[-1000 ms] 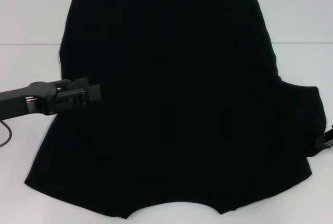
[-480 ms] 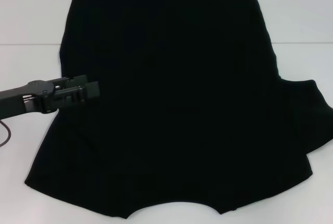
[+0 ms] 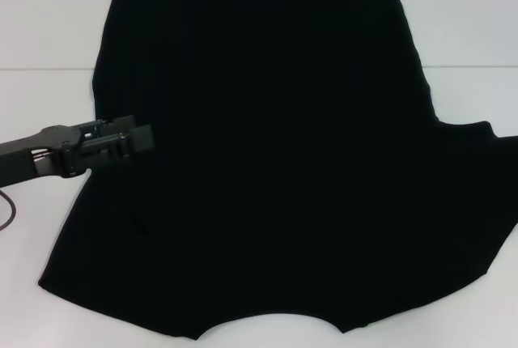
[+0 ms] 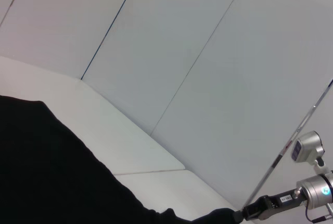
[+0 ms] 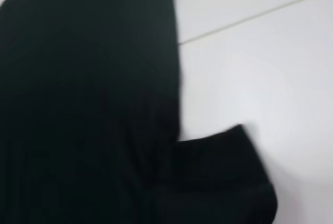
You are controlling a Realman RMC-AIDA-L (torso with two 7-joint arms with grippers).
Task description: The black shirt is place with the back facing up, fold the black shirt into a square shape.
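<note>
The black shirt lies spread flat on the white table, plain side up, no lettering showing. Its collar edge is toward me and its hem is at the far side. My left gripper hovers over the shirt's left edge, pointing right. My right gripper is outside the head view. It shows far off in the left wrist view, shut on the tip of the right sleeve, which stretches out to the right. The shirt also fills the left wrist view's lower part and the right wrist view.
A seam line runs across the white table behind the shirt. Bare table shows at the left and right of the shirt. Pale wall panels stand beyond the table.
The right sleeve has been drawn out to the right and unfolded. The right gripper, seen at the right edge before, has left the head view. The left gripper rose slightly.
</note>
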